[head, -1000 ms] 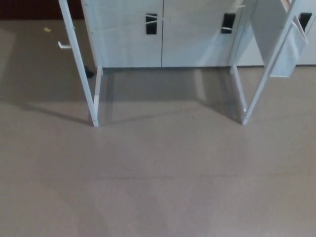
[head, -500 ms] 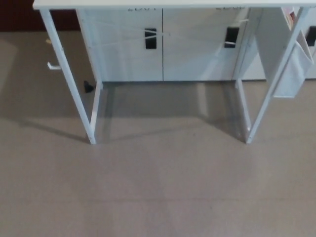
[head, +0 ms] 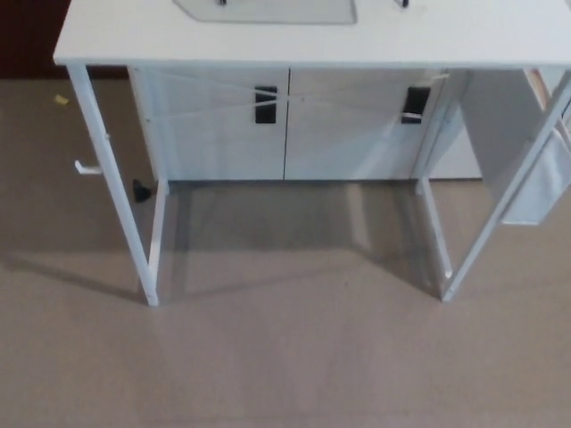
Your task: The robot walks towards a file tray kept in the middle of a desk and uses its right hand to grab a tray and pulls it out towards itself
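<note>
A white desk (head: 428, 40) with thin white legs stands ahead of me, its top filling the upper part of the head view. On the desktop at the top edge lies the pale grey shadow of a tray (head: 268, 11); only the tips of its black legs show, the rest is cut off by the picture. Neither of my hands nor any part of my arms is in view.
Behind the desk stands a white cabinet (head: 285, 125) with two black handles (head: 265, 103). A white fabric pocket (head: 540, 178) hangs at the desk's right side. A small hook (head: 86, 167) juts from the left leg. Beige floor (head: 285, 357) lies between me and the desk.
The whole picture has shifted down: the camera has tilted up or moved, so the desktop and the tray's shadow now show. Nothing in the scene itself has moved.
</note>
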Controlling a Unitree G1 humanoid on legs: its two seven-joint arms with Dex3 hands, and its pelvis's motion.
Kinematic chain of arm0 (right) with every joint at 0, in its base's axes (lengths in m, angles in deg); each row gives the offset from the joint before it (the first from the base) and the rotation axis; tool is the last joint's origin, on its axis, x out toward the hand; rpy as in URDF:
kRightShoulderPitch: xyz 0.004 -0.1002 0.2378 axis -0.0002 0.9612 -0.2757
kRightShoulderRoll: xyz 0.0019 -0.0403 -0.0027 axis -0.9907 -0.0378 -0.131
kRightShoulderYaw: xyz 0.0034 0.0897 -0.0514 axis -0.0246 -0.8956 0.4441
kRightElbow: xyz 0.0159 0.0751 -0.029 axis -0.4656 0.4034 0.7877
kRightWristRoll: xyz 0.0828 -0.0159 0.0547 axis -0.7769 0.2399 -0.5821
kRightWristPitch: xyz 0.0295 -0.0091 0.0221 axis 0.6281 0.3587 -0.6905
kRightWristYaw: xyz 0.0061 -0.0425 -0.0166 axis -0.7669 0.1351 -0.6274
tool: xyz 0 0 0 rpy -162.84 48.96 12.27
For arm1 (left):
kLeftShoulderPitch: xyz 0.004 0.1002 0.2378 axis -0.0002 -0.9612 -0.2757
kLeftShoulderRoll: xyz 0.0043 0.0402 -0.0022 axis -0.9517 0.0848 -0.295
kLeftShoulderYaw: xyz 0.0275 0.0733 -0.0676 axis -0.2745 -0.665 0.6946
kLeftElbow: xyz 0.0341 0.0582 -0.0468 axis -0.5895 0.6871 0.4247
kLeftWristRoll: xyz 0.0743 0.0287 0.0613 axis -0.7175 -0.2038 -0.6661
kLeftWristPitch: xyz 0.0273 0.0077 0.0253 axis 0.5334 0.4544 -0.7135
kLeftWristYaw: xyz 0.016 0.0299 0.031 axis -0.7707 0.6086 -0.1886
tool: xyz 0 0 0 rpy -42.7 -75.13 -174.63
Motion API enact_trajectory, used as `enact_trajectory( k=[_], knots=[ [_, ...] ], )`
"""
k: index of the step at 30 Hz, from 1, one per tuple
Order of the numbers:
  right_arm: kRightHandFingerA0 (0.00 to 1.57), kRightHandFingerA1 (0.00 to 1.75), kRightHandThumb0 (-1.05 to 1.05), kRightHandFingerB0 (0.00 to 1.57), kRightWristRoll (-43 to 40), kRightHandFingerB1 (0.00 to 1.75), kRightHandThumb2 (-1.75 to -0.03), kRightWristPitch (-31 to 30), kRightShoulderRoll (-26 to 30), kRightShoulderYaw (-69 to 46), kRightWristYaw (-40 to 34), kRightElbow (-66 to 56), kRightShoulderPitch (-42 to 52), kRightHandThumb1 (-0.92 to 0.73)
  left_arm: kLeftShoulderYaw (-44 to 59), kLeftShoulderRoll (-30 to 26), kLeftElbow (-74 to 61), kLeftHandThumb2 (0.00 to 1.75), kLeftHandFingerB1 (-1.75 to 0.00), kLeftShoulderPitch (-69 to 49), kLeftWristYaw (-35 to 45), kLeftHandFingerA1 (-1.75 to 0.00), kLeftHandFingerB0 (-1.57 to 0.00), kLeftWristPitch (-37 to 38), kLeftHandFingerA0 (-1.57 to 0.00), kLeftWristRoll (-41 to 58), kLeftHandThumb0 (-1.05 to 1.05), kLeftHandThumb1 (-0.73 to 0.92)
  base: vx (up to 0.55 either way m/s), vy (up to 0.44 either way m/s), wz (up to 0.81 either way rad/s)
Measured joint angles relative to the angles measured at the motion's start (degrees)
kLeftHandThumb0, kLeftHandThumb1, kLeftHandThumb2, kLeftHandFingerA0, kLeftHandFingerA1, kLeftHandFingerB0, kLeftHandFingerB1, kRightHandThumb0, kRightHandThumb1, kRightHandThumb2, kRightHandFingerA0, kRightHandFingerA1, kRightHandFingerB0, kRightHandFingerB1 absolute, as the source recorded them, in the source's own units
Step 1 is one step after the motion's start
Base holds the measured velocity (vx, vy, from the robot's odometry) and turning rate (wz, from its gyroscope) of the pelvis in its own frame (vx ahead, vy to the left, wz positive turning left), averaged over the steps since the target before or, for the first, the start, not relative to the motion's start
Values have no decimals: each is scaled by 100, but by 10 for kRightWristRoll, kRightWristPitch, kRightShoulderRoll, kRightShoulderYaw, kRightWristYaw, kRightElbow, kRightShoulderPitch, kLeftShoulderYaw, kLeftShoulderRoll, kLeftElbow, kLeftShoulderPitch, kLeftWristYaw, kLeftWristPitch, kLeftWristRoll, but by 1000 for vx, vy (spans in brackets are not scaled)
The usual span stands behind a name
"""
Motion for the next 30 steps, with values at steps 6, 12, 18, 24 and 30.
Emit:
enact_trajectory(
  k=[6,12,18,24,30],
  knots=[
    [70,54,-34,57,1,48,-55,5,0,1,0,9,1,-50,-5,-6,8,56,-37,-4,-2,-41,-41,6,-47,-3,-22,54,259,-31,9],
    [69,53,-31,58,6,48,-55,12,6,1,-4,15,-12,-51,-14,-8,2,56,-37,2,-9,-41,-40,15,-47,-9,-22,54,411,-103,13],
    [68,52,-26,58,6,49,-55,12,7,2,5,14,1,-54,-19,-7,16,56,-37,-17,-17,-41,-42,27,-52,-17,-24,53,306,39,-13],
    [70,52,-29,62,7,50,-54,16,2,3,10,17,2,-53,-21,-6,10,56,-37,-24,-30,-41,-44,35,-52,-23,-24,53,392,228,-17],
    [69,52,-28,59,6,49,-55,21,1,3,16,16,7,-53,-33,-2,-10,55,-39,-34,-49,-44,-46,44,-56,-34,-30,50,220,168,3]
  ],
)
